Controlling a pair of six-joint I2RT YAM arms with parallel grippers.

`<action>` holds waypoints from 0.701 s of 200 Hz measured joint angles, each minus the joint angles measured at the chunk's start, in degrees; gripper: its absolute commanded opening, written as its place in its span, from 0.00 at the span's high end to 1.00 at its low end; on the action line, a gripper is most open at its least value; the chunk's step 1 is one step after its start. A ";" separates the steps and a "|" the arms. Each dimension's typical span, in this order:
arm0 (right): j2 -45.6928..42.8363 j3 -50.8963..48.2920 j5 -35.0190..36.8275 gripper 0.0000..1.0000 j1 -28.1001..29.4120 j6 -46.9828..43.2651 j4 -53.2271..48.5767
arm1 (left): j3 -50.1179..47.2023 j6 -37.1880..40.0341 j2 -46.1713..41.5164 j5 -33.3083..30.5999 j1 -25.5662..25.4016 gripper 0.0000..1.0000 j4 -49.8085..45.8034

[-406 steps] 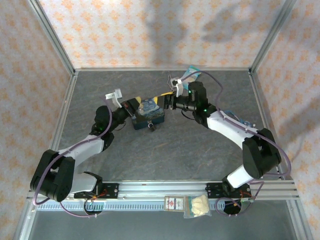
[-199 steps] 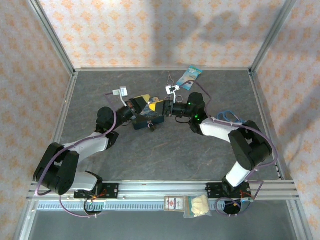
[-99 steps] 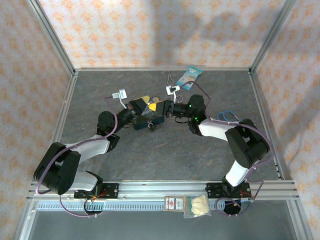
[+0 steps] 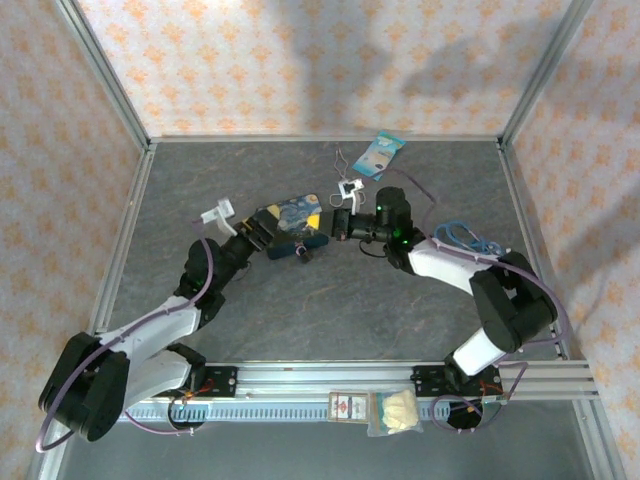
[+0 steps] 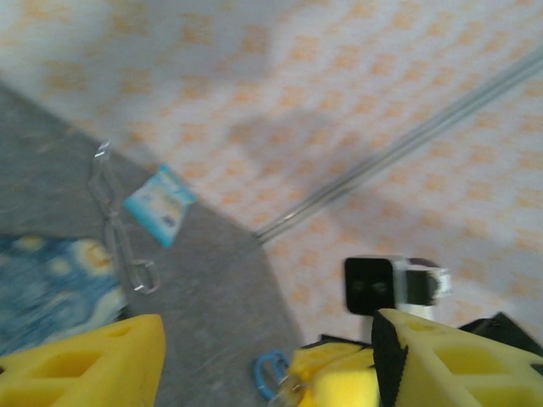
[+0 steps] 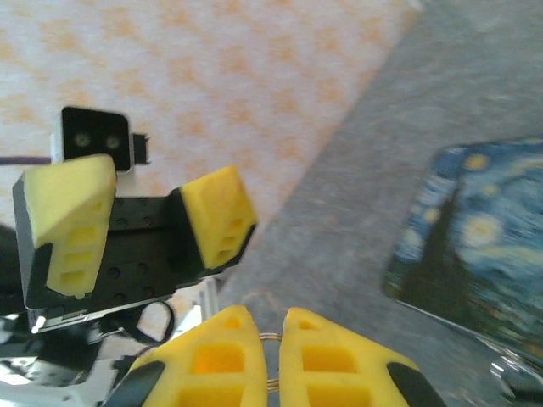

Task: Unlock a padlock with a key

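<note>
Left hand point(image 6: 146, 208): released, its yellow pads standing well apart with nothing between them; it hovers just beside the left end of the blue tin point(image 4: 292, 222).
Right hand point(image 4: 333, 224): clenched, pads pressed together, just beside the tin's right end and facing the left hand.
Key point(image 6: 270, 337): only a thin silvery loop shows, pinched at the tips of the right hand's pads; I take it to be the key or its ring, but the blade cannot be made out.
Padlock point(image 4: 303, 254): a small dark speck at the tin's near edge, low on the counter point(image 4: 330, 310); it hangs by its shackle from the tin's clasp.
Step in hand: the key just passed from the left hand to the right, with the padlock not yet steadied by either hand.
How the padlock will handle: tiny, stiff, light for a lock, with smooth metal likely to swing from the tin's clasp and swivel when pushed.
Where to hold it: across the flat faces of the body, leaving the keyhole end and the shackle free.
How the key will handle: thin, rigid and slippery; a grip by the ring alone would let it swing, so the pads want the flat bow.
Risk: the key twisting in the pads, or the lock swinging away.
</note>
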 measured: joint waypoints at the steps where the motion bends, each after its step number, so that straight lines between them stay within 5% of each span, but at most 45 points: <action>1: -0.04 -0.07 0.07 1.00 -0.02 -0.11 -0.20 | -0.28 -0.07 -0.11 -0.15 -0.07 0.37 -0.31; 50: -3.04 -5.20 3.28 1.00 -1.27 -3.15 -8.28 | -5.20 -4.44 2.10 -3.06 -5.49 0.34 -5.01; 140: -6.54 -10.08 -2.05 1.00 -1.68 -4.31 -3.58 | -2.12 -17.73 15.58 -2.49 -10.16 0.35 14.51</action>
